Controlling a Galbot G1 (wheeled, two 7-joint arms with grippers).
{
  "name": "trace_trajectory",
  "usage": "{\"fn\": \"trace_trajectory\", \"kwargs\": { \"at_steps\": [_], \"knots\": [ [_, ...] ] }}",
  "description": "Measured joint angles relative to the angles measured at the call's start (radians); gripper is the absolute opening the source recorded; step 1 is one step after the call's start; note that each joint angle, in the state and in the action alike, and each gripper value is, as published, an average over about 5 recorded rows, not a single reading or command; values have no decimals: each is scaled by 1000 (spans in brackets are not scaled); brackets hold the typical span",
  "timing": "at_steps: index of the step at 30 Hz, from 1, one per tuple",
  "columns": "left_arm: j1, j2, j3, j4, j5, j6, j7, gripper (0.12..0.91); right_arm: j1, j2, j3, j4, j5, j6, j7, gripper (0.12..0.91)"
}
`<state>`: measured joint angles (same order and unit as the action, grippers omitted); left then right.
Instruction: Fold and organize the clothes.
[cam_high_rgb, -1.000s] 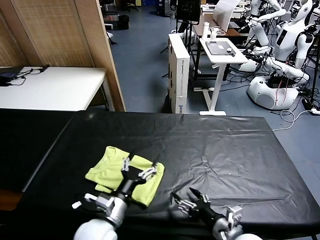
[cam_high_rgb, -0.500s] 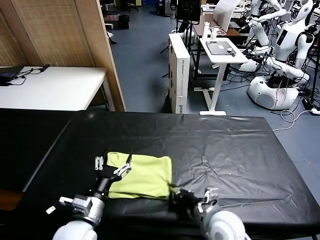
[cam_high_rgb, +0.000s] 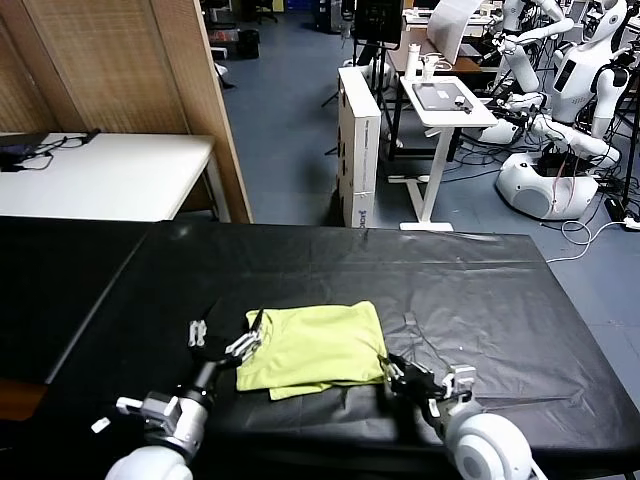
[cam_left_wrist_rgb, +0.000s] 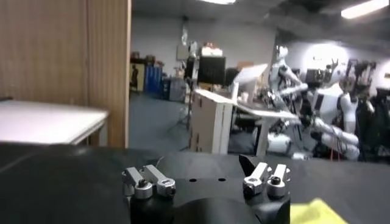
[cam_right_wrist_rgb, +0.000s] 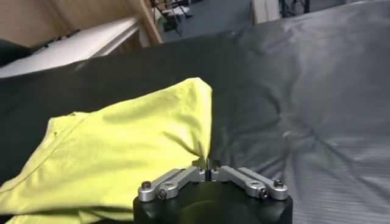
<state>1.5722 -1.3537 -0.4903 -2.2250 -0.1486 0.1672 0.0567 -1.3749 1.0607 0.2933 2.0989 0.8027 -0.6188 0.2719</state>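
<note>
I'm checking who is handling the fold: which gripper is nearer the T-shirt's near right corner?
Right. The right gripper is pinched on the T-shirt at that corner; the left gripper stands open at the shirt's opposite, left edge.

— What did the T-shirt (cam_high_rgb: 318, 346) look like?
— Plain lime yellow-green, folded into a rough rectangle, slightly rumpled.
— And where was it?
— Flat on the black counter (cam_high_rgb: 480, 290), near its front edge.
</note>
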Motion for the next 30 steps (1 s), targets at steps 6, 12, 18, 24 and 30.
{"fn": "trace_trajectory", "kwargs": {
  "at_steps": [6, 12, 18, 24, 30],
  "knots": [
    [10, 13, 5, -10, -94, 29, -57, 907, -85, -9, 73, 75, -2, 15, 22, 716],
    [28, 44, -4, -27, -167, 58, -105, 907, -155, -3, 163, 153, -60, 105, -34, 903],
    [65, 102, -24, -30, -207, 49, -111, 907, -208, 14, 225, 169, -241, 318, -121, 907],
    [118, 160, -46, -41, -244, 26, -142, 907, -262, 39, 258, 188, -382, 425, -140, 907],
    [190, 200, -81, -71, -263, 25, -148, 907, -320, 60, 276, 203, -474, 487, -135, 907]
  ]
}}
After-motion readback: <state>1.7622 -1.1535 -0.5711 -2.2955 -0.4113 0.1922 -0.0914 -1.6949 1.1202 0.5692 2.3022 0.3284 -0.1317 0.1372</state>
